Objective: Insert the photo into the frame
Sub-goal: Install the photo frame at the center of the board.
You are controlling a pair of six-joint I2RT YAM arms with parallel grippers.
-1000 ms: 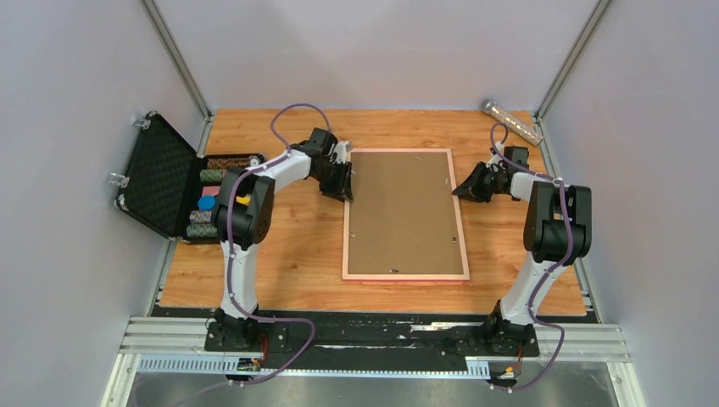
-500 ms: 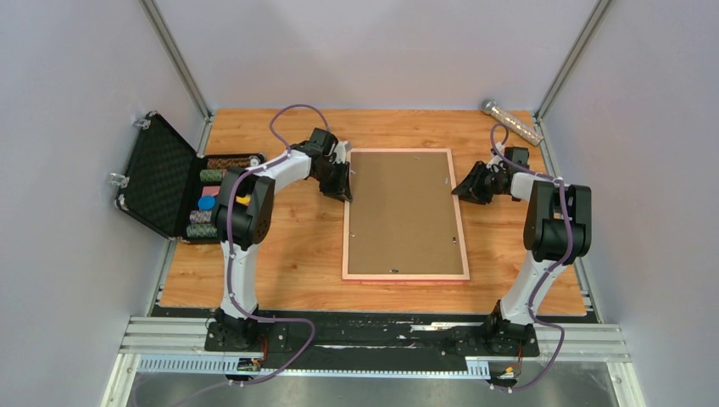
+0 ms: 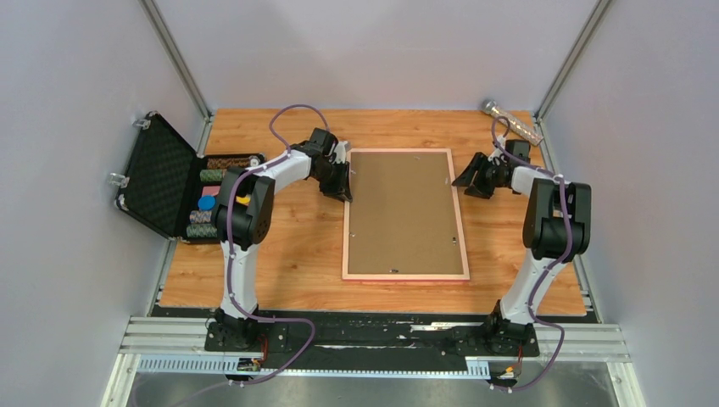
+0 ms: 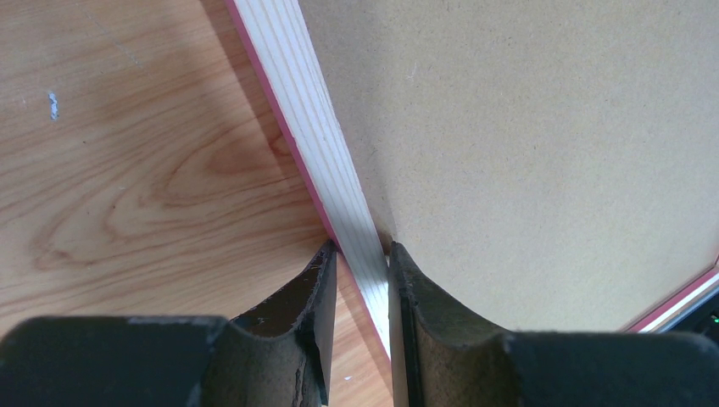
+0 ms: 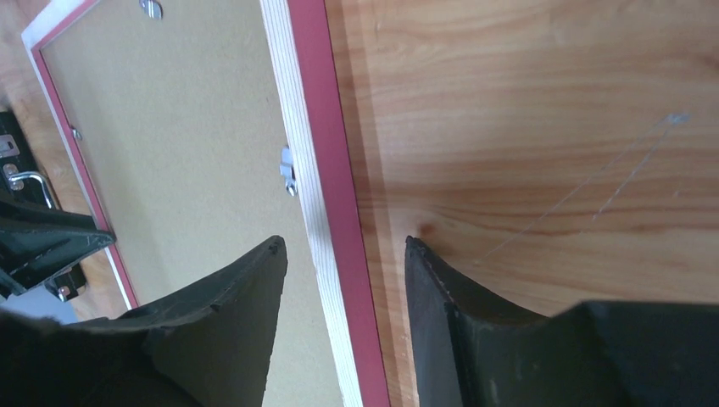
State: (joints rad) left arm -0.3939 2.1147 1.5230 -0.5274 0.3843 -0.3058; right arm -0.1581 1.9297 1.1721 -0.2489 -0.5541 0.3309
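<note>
- Top external view: the frame (image 3: 407, 276) is lying face down in the middle of the desk (image 3: 297, 246), reaching toward the far edge, with its brown backing board (image 3: 403, 212) facing up.
- The left gripper (image 3: 344, 190) is sitting at the frame's left rail, near its far-left corner.
- In the left wrist view, its fingers (image 4: 415, 297) are clenching the pale rail from both sides, one on the desk side and one against the backing board.
- The right gripper (image 3: 463, 181) is hovering beside the right rail, near the far-right corner.
- In the right wrist view, its fingers (image 5: 246, 288) are standing released and apart, with the rail and a metal clip (image 5: 288, 170) showing between them.
- An open black case (image 3: 161, 182) with poker chips (image 3: 208, 203) is sitting at the desk's left edge.
- A glittery tube (image 3: 513, 123) is lying in the far-right corner.
</note>
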